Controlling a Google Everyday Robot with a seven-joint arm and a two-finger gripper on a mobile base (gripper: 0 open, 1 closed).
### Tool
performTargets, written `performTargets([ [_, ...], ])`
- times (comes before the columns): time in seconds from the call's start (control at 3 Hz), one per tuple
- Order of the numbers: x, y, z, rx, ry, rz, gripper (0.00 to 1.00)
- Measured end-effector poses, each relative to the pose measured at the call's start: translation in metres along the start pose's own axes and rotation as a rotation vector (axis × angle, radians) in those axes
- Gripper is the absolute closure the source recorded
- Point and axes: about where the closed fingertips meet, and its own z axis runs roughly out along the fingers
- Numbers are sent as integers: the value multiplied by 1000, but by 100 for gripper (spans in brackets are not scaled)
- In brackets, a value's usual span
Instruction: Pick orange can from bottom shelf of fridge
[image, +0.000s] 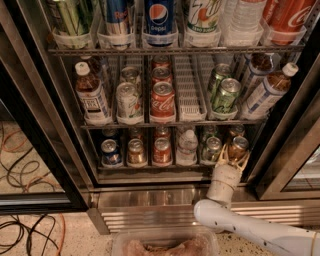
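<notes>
The fridge (150, 197) stands open, with its steel grille below. On the bottom shelf (150, 166) stand, from left, a blue can (111, 152), an orange can (136, 151), a red can (162, 150), a clear bottle (187, 146), a green can (212, 148) and, at the far right, a second orange-amber can (238, 145). My gripper (234, 157) reaches up from the white arm at the lower right. Its fingers (223, 158) sit on both sides of that far-right orange can, closed against it. The can still stands in its lane.
The rack above holds tea bottles (92, 97), Coca-Cola cans (163, 100) and green cans (225, 94). A glass door (295, 150) angles in close on the right. Cables (25, 155) lie on the floor at left. A clear plastic tub (165, 244) sits at the bottom edge.
</notes>
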Motion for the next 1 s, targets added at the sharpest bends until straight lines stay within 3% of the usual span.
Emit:
performTargets([
  [1.0,-34,8,5,-66,-109,81,100],
])
